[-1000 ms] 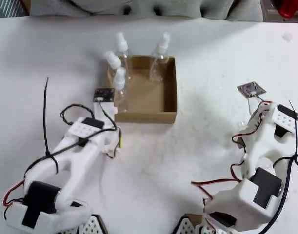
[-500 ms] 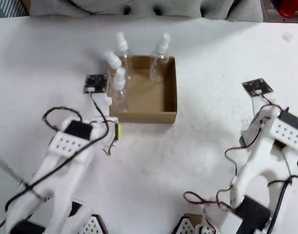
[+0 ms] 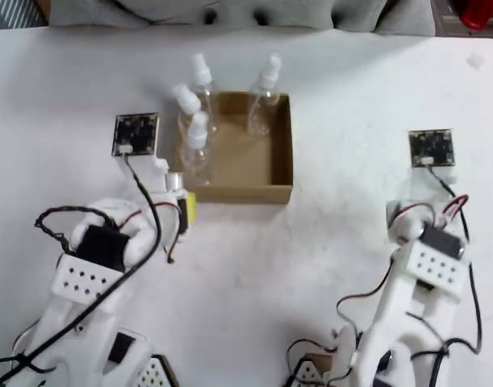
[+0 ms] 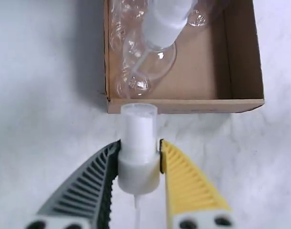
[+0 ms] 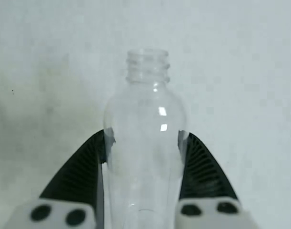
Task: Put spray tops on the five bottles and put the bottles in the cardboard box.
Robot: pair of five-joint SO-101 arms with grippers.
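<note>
Nearest the arm bases, over the right of the table (image 3: 254, 266), the right gripper (image 5: 145, 136) is clamped around the belly of the fifth bottle (image 5: 146, 90), whose threaded neck is bare. Just short of the cardboard box (image 3: 242, 193), the left gripper (image 4: 138, 143) pinches the last spray top (image 4: 137, 119) between its jaws. Farther back, four capped bottles (image 3: 199, 76) sit in the box, mostly toward its left side. By my reading, four are done; what remains is capping this bottle and boxing it
</note>
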